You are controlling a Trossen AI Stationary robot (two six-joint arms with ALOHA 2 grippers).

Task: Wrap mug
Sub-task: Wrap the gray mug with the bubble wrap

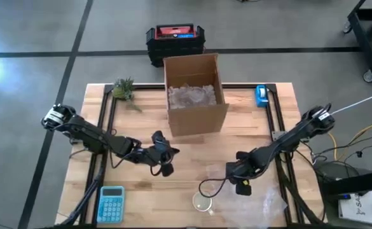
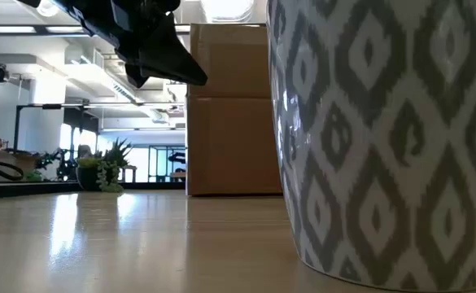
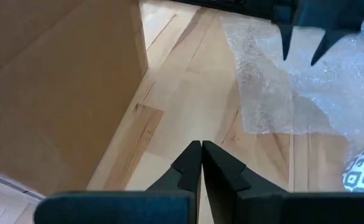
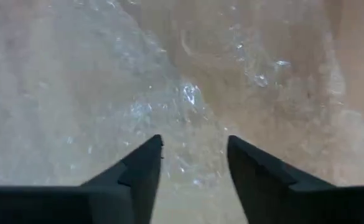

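Mug (image 1: 203, 202) upright near front edge of tabletop (image 1: 192, 162), hard and breakable, best held round its sides; bubble wrap (image 4: 94, 93) soft, light; right tool (image 4: 191, 158) apart above wrap, left tool (image 3: 200, 163) together, empty.

Grey concrete floor (image 1: 33, 32) crossed by dark lines, bright ceiling lights (image 2: 229, 8), and distant windows (image 2: 160, 159).

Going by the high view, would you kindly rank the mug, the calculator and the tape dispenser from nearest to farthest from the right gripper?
Measured from the right gripper:
1. Mug, close by, at the table's near edge.
2. Tape dispenser, at the far right edge beside the cardboard box.
3. Calculator, at the near left corner.
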